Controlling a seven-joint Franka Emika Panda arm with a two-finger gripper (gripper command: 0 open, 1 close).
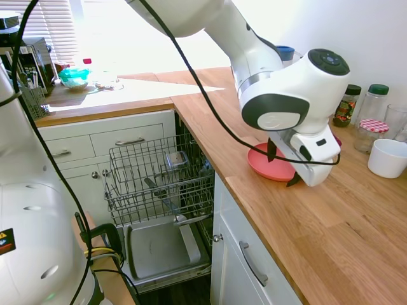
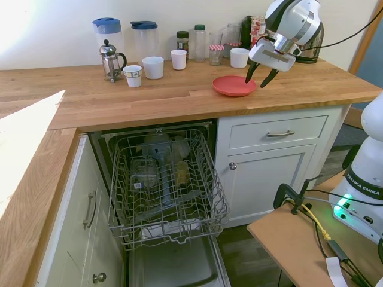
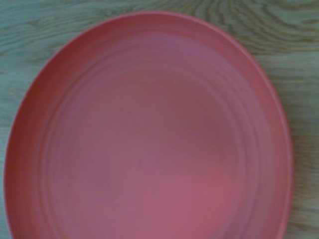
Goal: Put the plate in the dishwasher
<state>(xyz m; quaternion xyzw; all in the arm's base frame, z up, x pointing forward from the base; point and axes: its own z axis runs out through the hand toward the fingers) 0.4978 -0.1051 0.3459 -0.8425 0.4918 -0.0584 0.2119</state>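
The coral-red plate (image 1: 261, 162) (image 2: 230, 86) lies flat on the wooden counter, near its front edge. It fills the wrist view (image 3: 149, 134). My gripper (image 1: 283, 165) (image 2: 257, 79) points down just over the plate's edge, on the side away from the dishwasher. It is open and holds nothing. The dishwasher (image 1: 159, 181) (image 2: 164, 179) is open under the counter, its grey wire rack pulled out over the lowered door. The rack holds a few items.
White mugs (image 2: 153, 67), a French press (image 2: 111, 60), two jugs (image 2: 145, 39) and several jars (image 2: 182, 42) stand along the back wall. A white bowl (image 1: 386, 157) and jars (image 1: 372, 130) sit just beyond the plate. White cabinets (image 2: 278, 161) flank the dishwasher.
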